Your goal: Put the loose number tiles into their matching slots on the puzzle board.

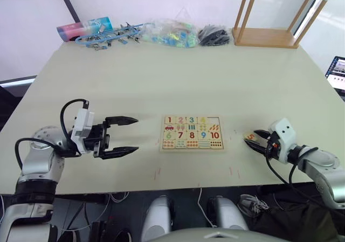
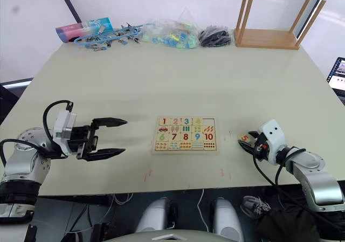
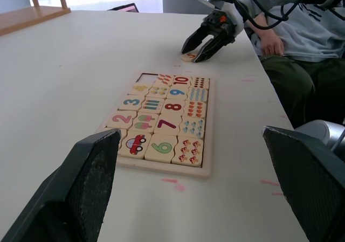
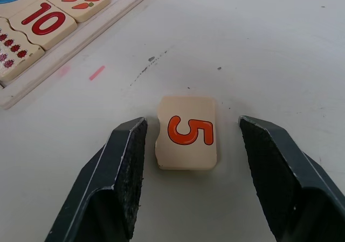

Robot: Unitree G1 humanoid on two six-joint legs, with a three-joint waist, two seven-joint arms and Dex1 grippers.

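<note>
Left gripper [image 1: 125,137]: lower left of the head view, hovering over the pale counter [image 1: 161,80], its black jaws spread wide with nothing between them.
Right gripper [image 4: 191,145]: lower right of the head view, jaws parted on either side of the loose tile, no contact visible.
Loose tile: small square pale-wood tile with an orange 5 [image 4: 187,132], flat on the counter between the right jaws, well to the right of the board.
Puzzle board: flat rectangular pale-wood tray with a thin rim [image 1: 192,133], lower centre of the head view, between the two grippers; red 1, pink 2, blue 3 and yellow 4 sit in the top row.
Matching slot: the empty square recess [image 3: 147,77] at the right end of the top row.
Far edge, upper left to centre: blue-and-pink tube, metal clips, clear bag of coloured pieces [image 1: 170,33], black bundle.
Upper right: upturned wooden stool with long legs [image 1: 272,21].
</note>
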